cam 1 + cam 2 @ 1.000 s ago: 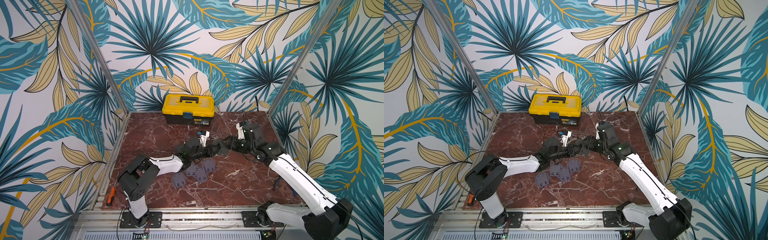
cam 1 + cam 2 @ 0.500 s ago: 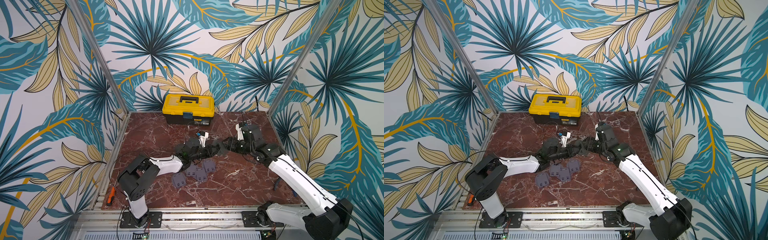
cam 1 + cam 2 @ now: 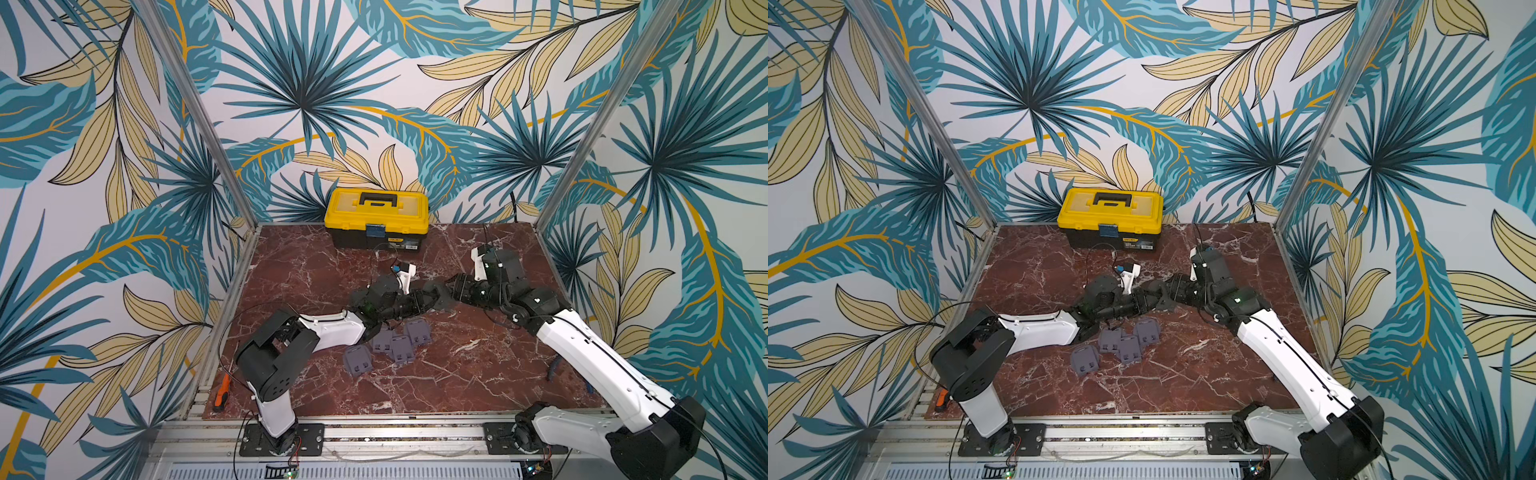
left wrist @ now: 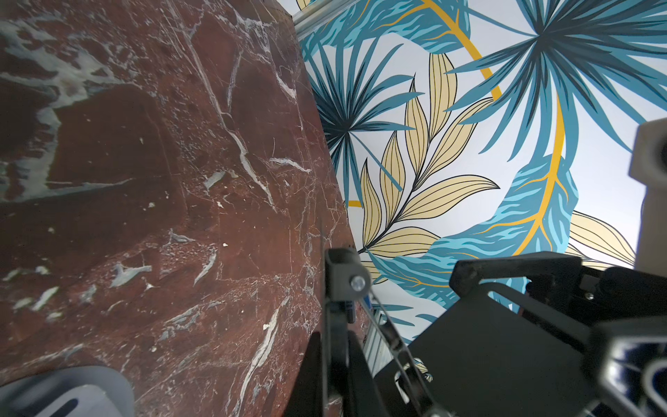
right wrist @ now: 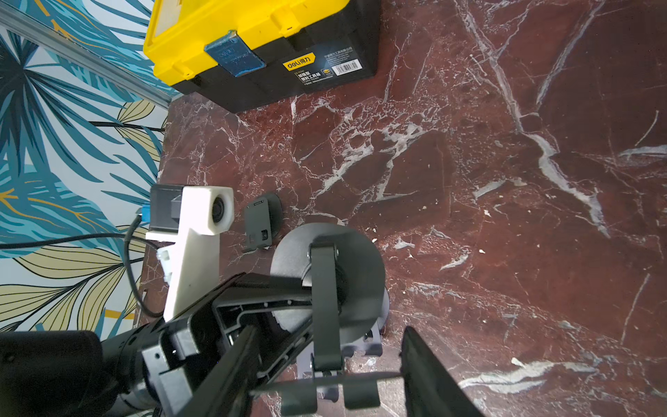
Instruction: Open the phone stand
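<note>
The dark grey phone stand (image 3: 441,296) (image 3: 1160,297) hangs well above the middle of the table, held from both sides. My left gripper (image 3: 428,300) (image 3: 1148,301) is shut on its thin arm (image 4: 339,325), its flat plate (image 4: 487,353) beside it. My right gripper (image 3: 452,291) (image 3: 1170,291) comes from the right and holds the plate's edge (image 5: 325,382), one finger (image 5: 429,372) on each side. The stand's round base (image 5: 346,267) and hinged arm (image 5: 325,307) show in the right wrist view.
Several light grey folded stands (image 3: 395,345) (image 3: 1121,345) lie in a cluster just in front of the grippers. A yellow toolbox (image 3: 376,218) (image 5: 252,47) stands at the back wall. An orange screwdriver (image 3: 220,390) lies at the front left edge.
The right wrist has stayed in place. Both grips on the stand are unchanged.
</note>
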